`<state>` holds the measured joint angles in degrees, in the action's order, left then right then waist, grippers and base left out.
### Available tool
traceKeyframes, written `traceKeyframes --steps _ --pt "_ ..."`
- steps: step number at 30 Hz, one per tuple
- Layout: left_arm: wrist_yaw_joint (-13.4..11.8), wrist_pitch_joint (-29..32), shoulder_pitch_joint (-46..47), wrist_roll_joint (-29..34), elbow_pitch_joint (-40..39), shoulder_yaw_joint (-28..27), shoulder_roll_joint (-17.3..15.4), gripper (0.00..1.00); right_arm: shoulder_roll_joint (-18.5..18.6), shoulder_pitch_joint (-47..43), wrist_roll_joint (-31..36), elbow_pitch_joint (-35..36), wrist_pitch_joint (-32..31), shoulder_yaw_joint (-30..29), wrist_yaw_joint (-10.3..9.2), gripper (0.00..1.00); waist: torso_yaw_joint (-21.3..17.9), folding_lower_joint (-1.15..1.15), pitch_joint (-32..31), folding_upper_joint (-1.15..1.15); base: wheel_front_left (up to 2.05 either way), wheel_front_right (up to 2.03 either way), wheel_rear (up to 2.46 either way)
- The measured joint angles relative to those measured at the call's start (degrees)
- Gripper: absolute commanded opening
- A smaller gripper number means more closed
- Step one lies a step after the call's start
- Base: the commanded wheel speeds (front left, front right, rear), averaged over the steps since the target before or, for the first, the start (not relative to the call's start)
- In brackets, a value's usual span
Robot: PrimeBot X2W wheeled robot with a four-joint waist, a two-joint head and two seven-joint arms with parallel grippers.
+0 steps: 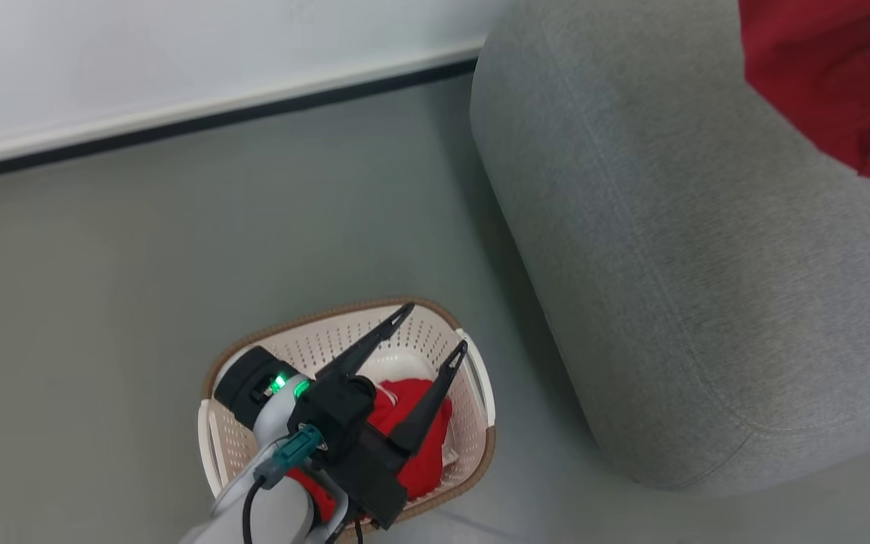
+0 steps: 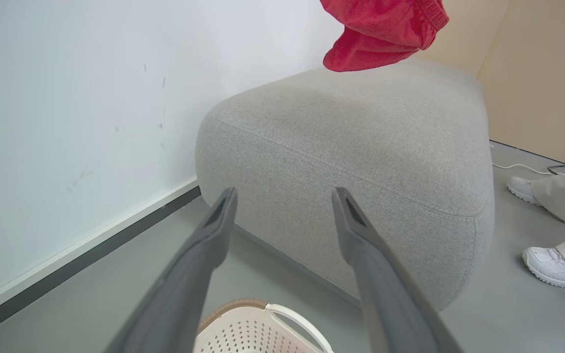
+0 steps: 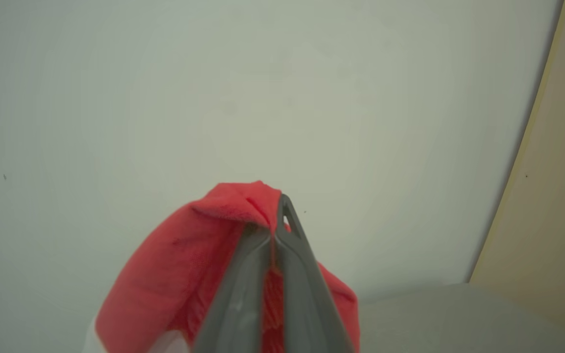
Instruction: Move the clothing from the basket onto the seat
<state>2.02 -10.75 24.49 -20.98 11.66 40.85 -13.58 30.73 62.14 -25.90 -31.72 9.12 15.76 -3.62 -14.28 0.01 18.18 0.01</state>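
The cream basket (image 1: 473,378) with its brown rim stands on the floor at the lower middle, and a red piece of clothing (image 1: 424,431) lies inside it. Over the basket hangs my left gripper (image 1: 435,326), open, with nothing between its fingers (image 2: 214,235). The grey seat (image 1: 669,264) fills the right side. A second red garment (image 2: 380,29) hangs above the seat, with my right gripper (image 3: 280,206) shut on a fold of it (image 3: 184,264). In the head view this garment (image 1: 835,75) shows at the top right corner.
A white wall with a dark skirting strip (image 1: 216,117) runs along the far side of the grey floor. A person's white shoes (image 2: 550,264) and pale trouser legs stand to the right of the seat, beside a cable on the floor.
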Motion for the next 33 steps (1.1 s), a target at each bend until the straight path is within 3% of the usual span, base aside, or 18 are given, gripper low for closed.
traceKeyframes --steps 17,25,32,33 --pt "-0.2 4.7 7.7 4.1 -9.4 0.0 -2.5 1.00 -0.4 6.0 0.8 -8.6 1.1 -3.1 -2.56 0.00 0.9 -0.01 13.7 0.00 0.00 0.00 0.00" --pt "-0.3 5.6 9.6 4.5 -10.4 0.0 -2.5 1.00 -7.1 5.3 0.6 -15.3 2.2 -2.5 -3.01 0.00 1.3 0.00 18.6 0.00 0.00 0.00 0.00" --pt "-0.5 5.6 9.7 4.5 -10.1 -0.3 -2.6 1.00 -9.8 4.8 0.6 -19.3 3.2 -2.2 -3.19 0.00 2.0 -0.01 20.1 -0.01 0.00 0.00 0.00" --pt "-0.5 5.6 9.7 4.5 -9.9 -0.3 -2.6 1.00 -10.1 4.9 0.7 -19.7 3.6 -2.1 -3.19 0.17 2.1 -0.01 20.1 -0.01 0.00 0.00 0.00"
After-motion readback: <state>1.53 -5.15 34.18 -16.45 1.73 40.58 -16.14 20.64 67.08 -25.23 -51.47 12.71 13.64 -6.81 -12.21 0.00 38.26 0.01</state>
